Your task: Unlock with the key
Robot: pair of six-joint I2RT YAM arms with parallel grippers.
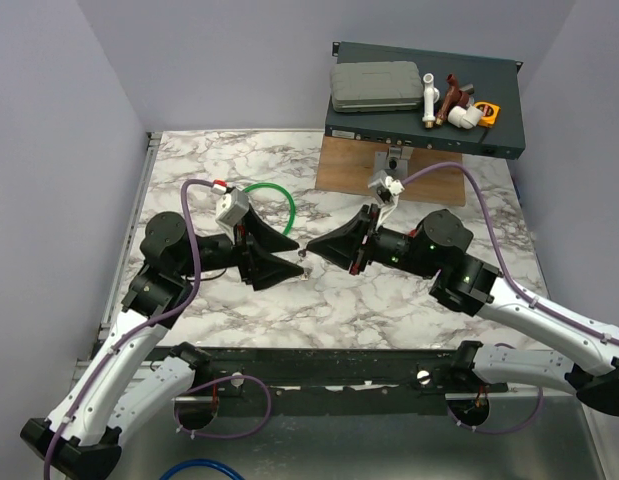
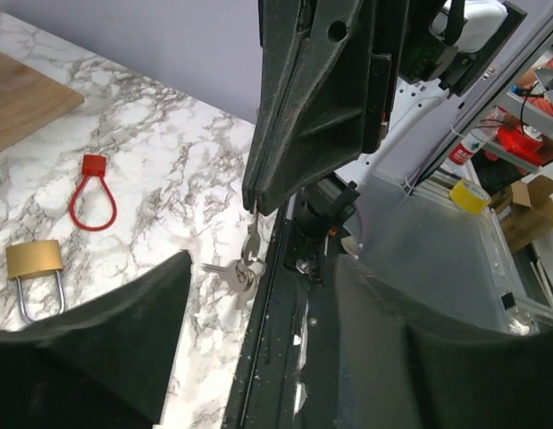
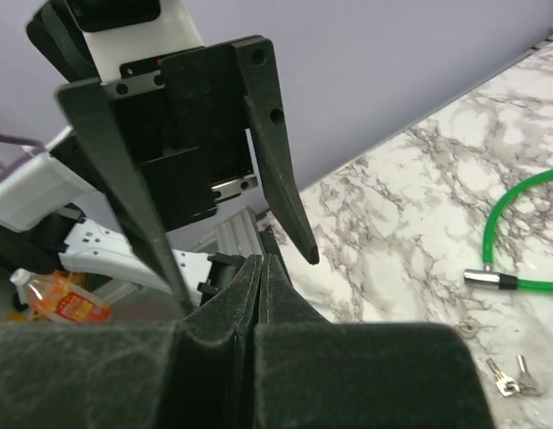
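This is a robotics lab, a boxed-in test cell rather than a lived-in room. A left arm (image 1: 119, 350) and a right arm (image 1: 529, 305) are bolted to a black rail (image 1: 319, 368) along a marble-patterned table (image 1: 389, 300), with purple cables (image 1: 194, 225) looping off them. Plain lilac walls (image 1: 239, 60) close the table in. A dark rack unit (image 1: 419, 135) at the back carries a grey case (image 1: 377, 87) and loose pipe fittings (image 1: 429, 98) (white and copper-coloured). Past the table edge, the left wrist view shows a cardboard box (image 2: 531, 210) and a yellow tape roll (image 2: 470, 194).
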